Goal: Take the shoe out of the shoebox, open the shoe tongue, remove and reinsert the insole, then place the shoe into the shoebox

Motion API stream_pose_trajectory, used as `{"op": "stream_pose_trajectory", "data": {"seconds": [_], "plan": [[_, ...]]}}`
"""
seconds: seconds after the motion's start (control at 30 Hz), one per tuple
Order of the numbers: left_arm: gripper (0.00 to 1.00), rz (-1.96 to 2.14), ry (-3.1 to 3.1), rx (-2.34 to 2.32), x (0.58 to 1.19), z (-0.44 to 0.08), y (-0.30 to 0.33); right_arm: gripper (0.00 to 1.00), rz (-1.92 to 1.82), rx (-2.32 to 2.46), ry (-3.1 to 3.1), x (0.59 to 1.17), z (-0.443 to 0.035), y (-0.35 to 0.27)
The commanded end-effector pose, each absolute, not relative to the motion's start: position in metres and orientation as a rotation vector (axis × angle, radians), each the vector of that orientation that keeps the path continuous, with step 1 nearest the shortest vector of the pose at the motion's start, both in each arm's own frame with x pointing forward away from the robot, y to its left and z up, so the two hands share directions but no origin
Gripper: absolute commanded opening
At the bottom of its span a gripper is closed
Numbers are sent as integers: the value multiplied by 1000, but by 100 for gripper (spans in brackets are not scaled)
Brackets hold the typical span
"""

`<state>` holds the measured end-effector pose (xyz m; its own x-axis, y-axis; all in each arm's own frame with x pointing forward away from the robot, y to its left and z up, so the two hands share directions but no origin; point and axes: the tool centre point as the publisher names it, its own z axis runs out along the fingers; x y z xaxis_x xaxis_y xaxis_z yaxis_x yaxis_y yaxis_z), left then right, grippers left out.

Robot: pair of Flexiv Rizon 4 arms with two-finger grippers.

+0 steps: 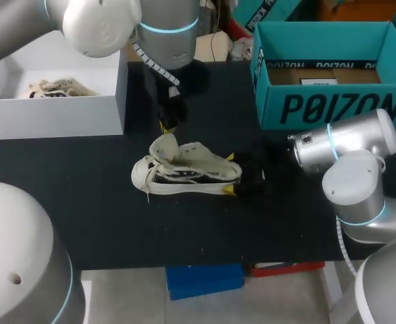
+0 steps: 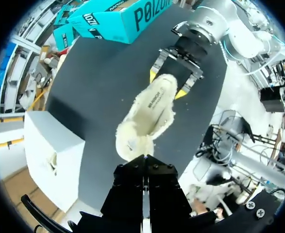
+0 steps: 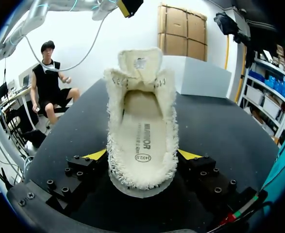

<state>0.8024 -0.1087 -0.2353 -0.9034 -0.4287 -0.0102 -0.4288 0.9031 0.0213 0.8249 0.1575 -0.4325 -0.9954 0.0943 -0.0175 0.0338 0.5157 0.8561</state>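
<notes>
1. Position: the shoe (image 1: 187,172) sits sole down on the counter (image 1: 83,202). It is between the white box (image 1: 56,116) and the teal box (image 1: 332,108), and outside both.
2. Right claw (image 1: 230,175): partly open, with a yellow tip pressed against each side of the heel. It has hold of the shoe.
3. Left claw (image 1: 165,125): poised just above the tongue (image 3: 141,63) and apparently clear of it. It is closed.
4. Step in hand, as judged: insole removal. The tongue stands upright, the throat is wide, and the insole (image 3: 143,141) lies flat and exposed inside.
5. Hold the heel clamp firm so that the shoe neither slides nor tips when the insole is pulled.
6. Lower the left claw behind the tongue, into the widest part of the opening.
7. Pinch the insole edge only. Keep clear of the frayed collar and the tongue.
8. Peel upward slowly. The insole looks thin and soft, so it will probably bend rather than lift flat.
9. Risk: a snag on the fringe could drag the whole shoe against the right claw.
</notes>
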Motion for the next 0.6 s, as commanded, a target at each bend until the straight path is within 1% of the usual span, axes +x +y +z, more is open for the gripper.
{"op": "stream_pose_trajectory", "data": {"seconds": [0.03,0.2,0.37,0.6], "plan": [[0,-569,3461,33,805,-239,-99,0,1509,116,2682,825,-433,157],[0,-764,3497,186,802,-252,-106,0,1509,116,2682,825,-433,157],[0,-710,3520,322,800,-262,-119,0,1509,116,2682,825,-433,157],[0,-614,3497,375,803,-273,-133,0,1509,116,2682,825,-433,157]]}}
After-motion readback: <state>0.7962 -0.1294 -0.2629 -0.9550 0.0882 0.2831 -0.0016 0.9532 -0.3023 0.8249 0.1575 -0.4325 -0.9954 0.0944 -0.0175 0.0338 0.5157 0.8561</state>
